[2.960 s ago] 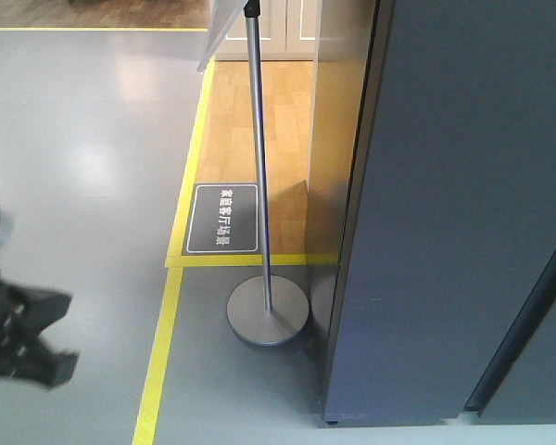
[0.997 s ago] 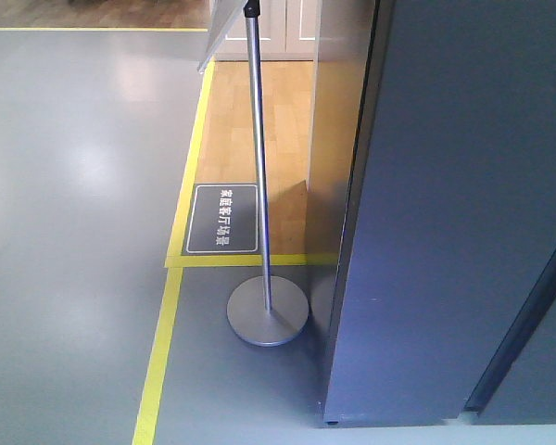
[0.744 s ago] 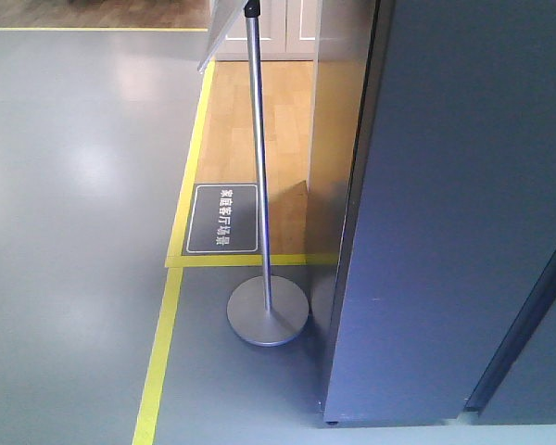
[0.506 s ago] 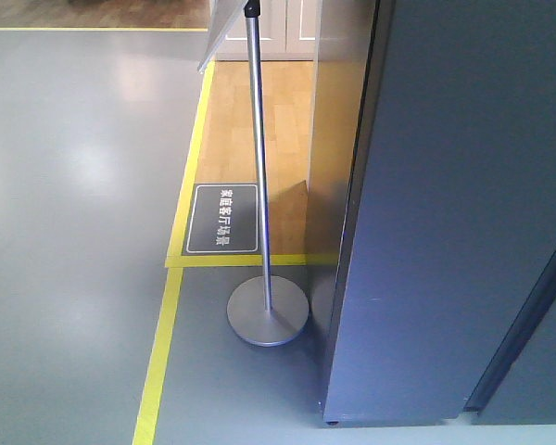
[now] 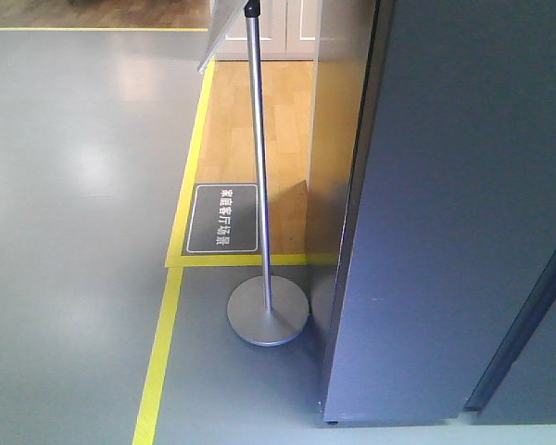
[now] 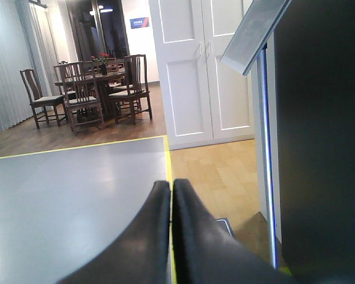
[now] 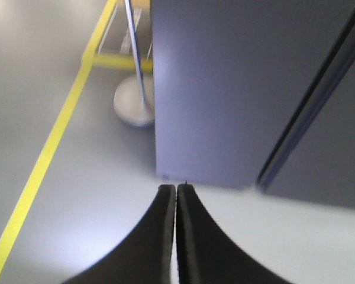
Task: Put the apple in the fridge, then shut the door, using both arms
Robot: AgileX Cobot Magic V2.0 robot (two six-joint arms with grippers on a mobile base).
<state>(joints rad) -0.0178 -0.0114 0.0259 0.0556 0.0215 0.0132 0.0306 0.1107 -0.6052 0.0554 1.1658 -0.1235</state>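
The fridge fills the right of the front view as a tall dark grey block, and it rises ahead in the right wrist view. A dark seam runs down it near the right edge, and past the seam lies a second grey panel. I cannot tell which panel is the door. No white interior shows. The apple is out of view. My left gripper is shut with nothing in it and points over the floor, with the dark fridge side to its right. My right gripper is shut and empty, well above the floor, pointing down toward the fridge's foot.
A metal sign stand with a round base and a thin pole stands close to the fridge's left side. Yellow floor tape and a dark floor plaque lie nearby. White cupboard doors and a dining set stand farther off.
Earlier a black gripper showed at the left edge of the front view; it has left that view. Over the last second nothing in the front view has moved.
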